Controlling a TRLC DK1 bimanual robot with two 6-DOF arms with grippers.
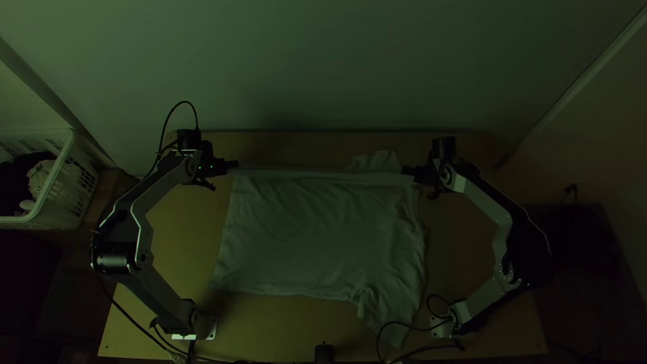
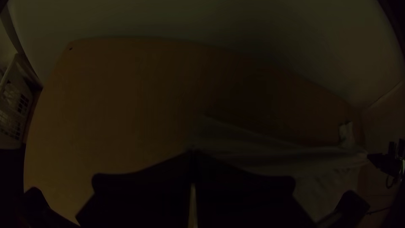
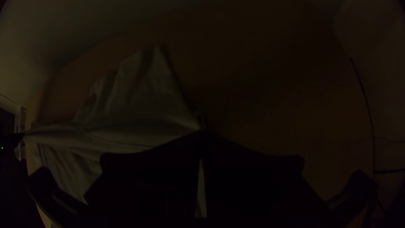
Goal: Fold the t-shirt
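Note:
The pale t-shirt (image 1: 323, 236) lies spread across the table in the top view, its far edge drawn straight between the grippers, with one sleeve toward the near right and another part sticking out beyond the far edge. At its far left corner, my left gripper (image 1: 232, 164) is shut on the cloth; in the left wrist view the gripper (image 2: 193, 154) has its fingers together on the t-shirt (image 2: 261, 147). My right gripper (image 1: 408, 171) holds the far right corner; the right wrist view has that gripper (image 3: 203, 133) closed on the t-shirt (image 3: 139, 122).
A white basket (image 1: 50, 195) with cloth items stands on the left, off the table (image 1: 472, 269). A pale wall (image 1: 323, 67) rises behind the far edge. Cables run near both arm bases, and a small dark object (image 1: 324, 353) sits at the near edge.

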